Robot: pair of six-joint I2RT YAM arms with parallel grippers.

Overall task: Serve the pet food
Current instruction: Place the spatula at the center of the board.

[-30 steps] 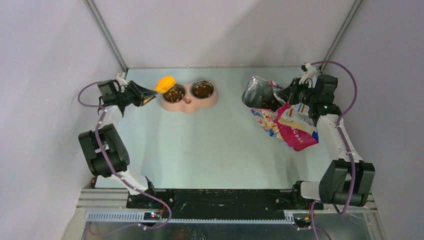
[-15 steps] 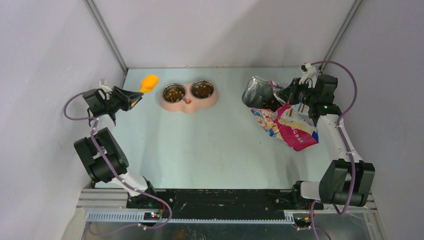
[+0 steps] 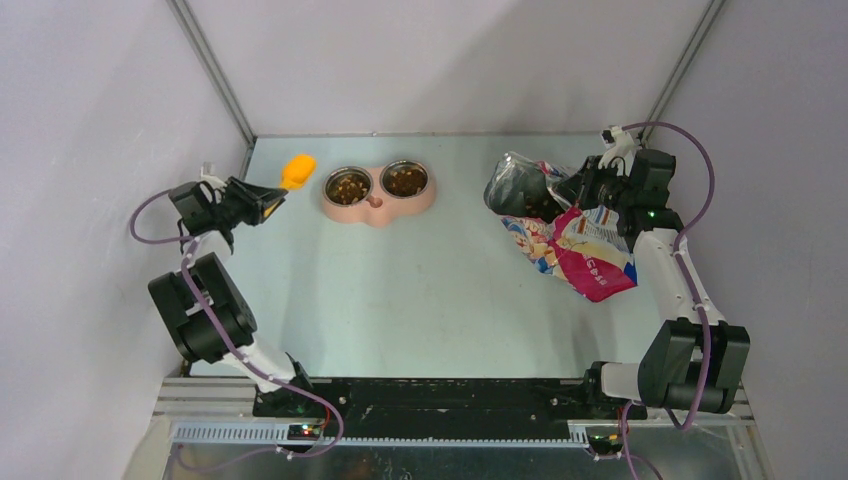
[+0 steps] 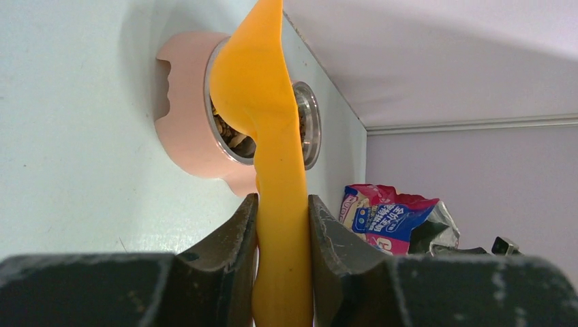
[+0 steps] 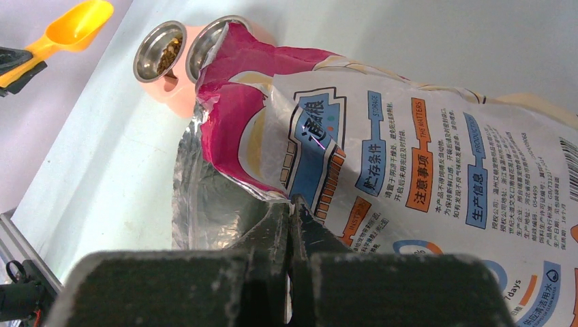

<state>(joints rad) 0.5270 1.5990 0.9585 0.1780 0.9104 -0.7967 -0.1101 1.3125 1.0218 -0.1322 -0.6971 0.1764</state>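
Brown pet food lies in both steel bowls of the pink feeder at the back middle. My left gripper is shut on the handle of the yellow scoop, which hangs left of the feeder. In the left wrist view the scoop stands between my left gripper's jaws, in front of the feeder. The printed bag lies at the right with its mouth open toward the feeder. My right gripper is shut on the torn edge of the bag.
Grey walls close the table on the left, back and right. The left arm's elbow stands near the left wall. The arm bases and a black rail run along the near edge.
My left gripper has carried the scoop left, away from above the left bowl, and the arm has drawn back toward the left wall. The right arm and bag have not moved.
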